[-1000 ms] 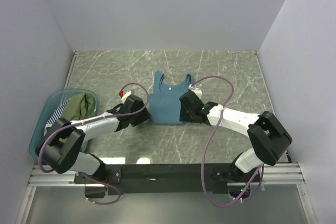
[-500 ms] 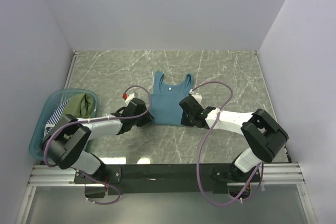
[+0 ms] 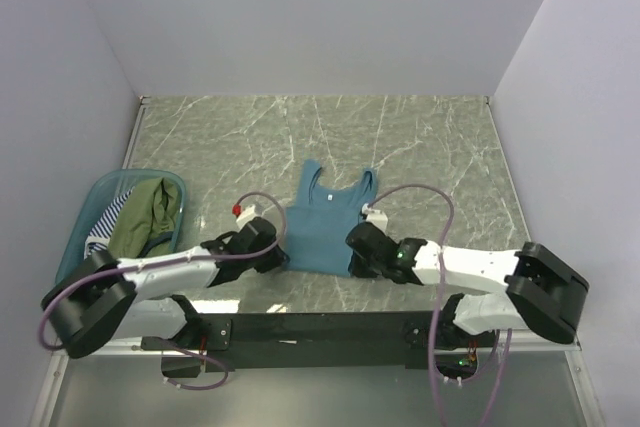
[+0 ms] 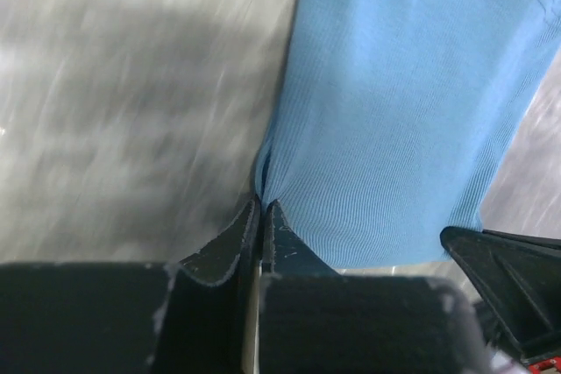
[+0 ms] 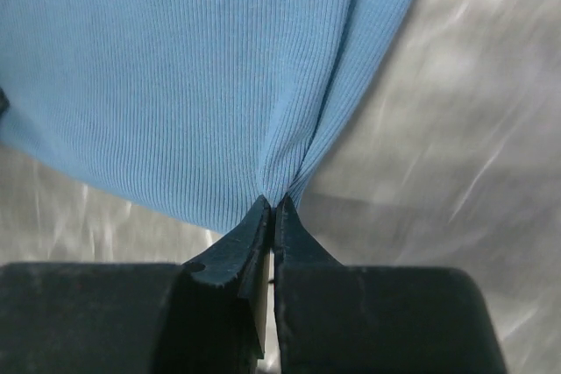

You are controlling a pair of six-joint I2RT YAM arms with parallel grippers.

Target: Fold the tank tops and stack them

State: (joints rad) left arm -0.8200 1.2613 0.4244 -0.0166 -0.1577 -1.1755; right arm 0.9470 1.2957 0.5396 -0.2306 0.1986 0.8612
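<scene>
A teal-blue tank top (image 3: 325, 225) lies on the marble table, straps pointing away, hem toward the arm bases. My left gripper (image 3: 279, 251) is shut on the top's lower left edge; in the left wrist view the blue ribbed cloth (image 4: 394, 120) bunches into the closed tips of that gripper (image 4: 262, 203). My right gripper (image 3: 353, 250) is shut on the lower right edge, and in the right wrist view the cloth (image 5: 184, 76) puckers into its closed tips (image 5: 273, 201). An olive-green top (image 3: 150, 215) and a striped top (image 3: 108, 219) lie in the tub at the left.
A translucent teal tub (image 3: 88, 202) stands at the table's left edge beside the left arm. Grey walls close in the table (image 3: 430, 147) on three sides. The arms' black base rail (image 3: 320, 329) runs along the near edge.
Both grippers have shut on the teal-blue top's lower corners and pulled it toward the near edge. Both arms have drawn back toward the near edge, their elbows moving outward.
</scene>
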